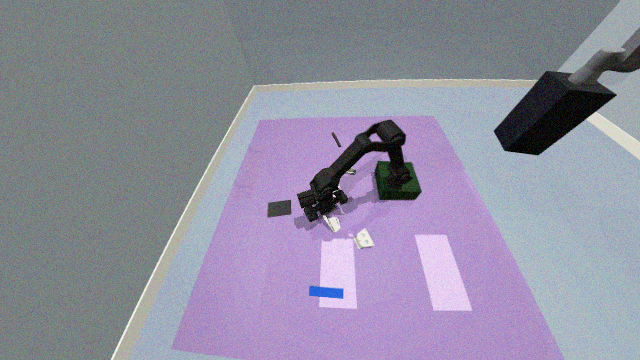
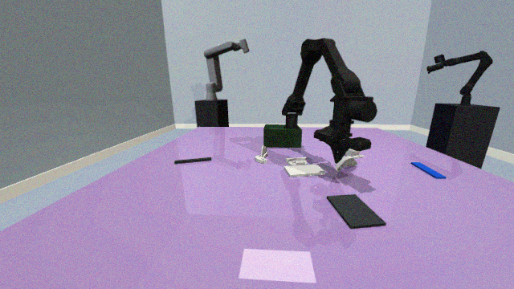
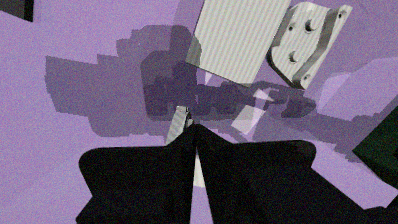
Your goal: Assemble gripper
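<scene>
Gripper (image 1: pixel 327 206) (image 2: pixel 338 160) (image 3: pixel 195 128), black: fingers narrow, tips together and pointing down, no part seen between them. Position: low, close above a pale jaw piece (image 1: pixel 332 224) (image 2: pixel 348 162) (image 3: pixel 175 127); whether the tips touch it, cannot tell.

Housing plate (image 2: pixel 303 171) (image 3: pixel 237 40), off-white, one: flat on the purple table (image 1: pixel 390 280) (image 2: pixel 140 241) (image 3: pixel 30 170), just beside the base and off it.

Base (image 2: pixel 296 161) (image 3: pixel 306 42), off-white, two round pins facing up: bare of jaws.

Small pale part (image 2: pixel 261 156), one: upright portion on a low foot, apart from the plate, on the side toward the black bar.

Pale piece with two round marks (image 1: pixel 364 239), one: near the jaw piece; its exact kind, cannot tell.

Black bar (image 1: pixel 336 139) (image 2: pixel 193 160), dark rectangular pad (image 1: pixel 279 208) (image 2: pixel 356 211) (image 3: pixel 17 9) and blue strip (image 1: pixel 326 292) (image 2: pixel 428 170), one each: flat, well apart from one another.

Green block (image 1: pixel 398 189) (image 2: pixel 277 136) (image 3: pixel 382 147), one: beneath the arm's foot.
</scene>
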Robot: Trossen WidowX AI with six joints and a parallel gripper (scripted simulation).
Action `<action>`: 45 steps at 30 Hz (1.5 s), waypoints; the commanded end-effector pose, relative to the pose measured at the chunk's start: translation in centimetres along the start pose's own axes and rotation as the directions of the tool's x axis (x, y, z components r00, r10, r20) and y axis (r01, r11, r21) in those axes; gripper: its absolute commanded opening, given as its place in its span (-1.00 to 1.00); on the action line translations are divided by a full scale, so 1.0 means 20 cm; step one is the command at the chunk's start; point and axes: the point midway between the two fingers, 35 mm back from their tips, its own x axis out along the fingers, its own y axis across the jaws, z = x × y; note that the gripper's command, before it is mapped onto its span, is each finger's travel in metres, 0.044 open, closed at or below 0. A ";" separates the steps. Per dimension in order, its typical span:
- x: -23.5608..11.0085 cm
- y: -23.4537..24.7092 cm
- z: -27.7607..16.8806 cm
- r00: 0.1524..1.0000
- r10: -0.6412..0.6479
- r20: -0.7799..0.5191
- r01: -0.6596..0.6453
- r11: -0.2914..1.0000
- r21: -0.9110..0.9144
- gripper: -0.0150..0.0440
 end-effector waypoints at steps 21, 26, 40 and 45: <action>-0.30 0.10 0.00 1.000 0.017 -0.001 -0.017 1.000 -0.002 -0.49; -0.27 0.11 -0.01 1.000 0.025 0.000 -0.025 1.000 0.000 -0.14; -0.27 0.11 -0.01 1.000 0.025 0.000 -0.025 1.000 0.000 1.00; -0.27 0.11 -0.01 1.000 0.025 0.000 -0.025 1.000 0.000 1.00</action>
